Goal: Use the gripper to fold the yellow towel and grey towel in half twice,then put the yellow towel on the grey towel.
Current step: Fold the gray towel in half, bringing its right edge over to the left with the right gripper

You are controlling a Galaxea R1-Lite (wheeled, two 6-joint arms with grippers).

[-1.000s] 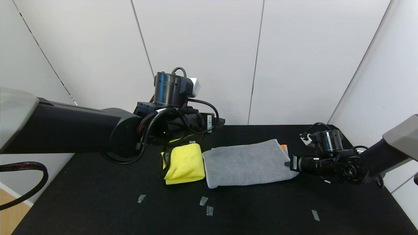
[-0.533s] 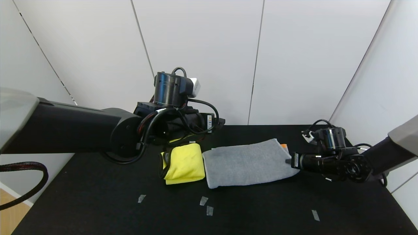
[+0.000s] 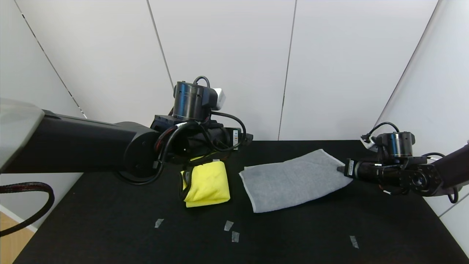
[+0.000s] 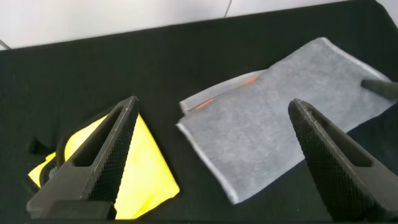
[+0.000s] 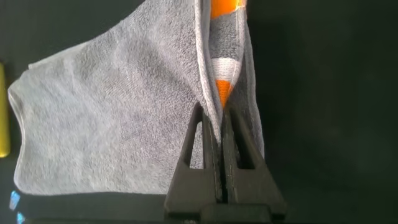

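Head view shows the right gripper [image 3: 340, 170] clenched on the right edge of the grey towel [image 3: 293, 179], probably to pull it flat or make space on the table [image 3: 110, 234]. The yellow towel [image 3: 207, 183] lies folded to its left, apart from it. The left gripper [image 4: 211, 162] hovers over the yellow towel with jaws wide, holding nothing.
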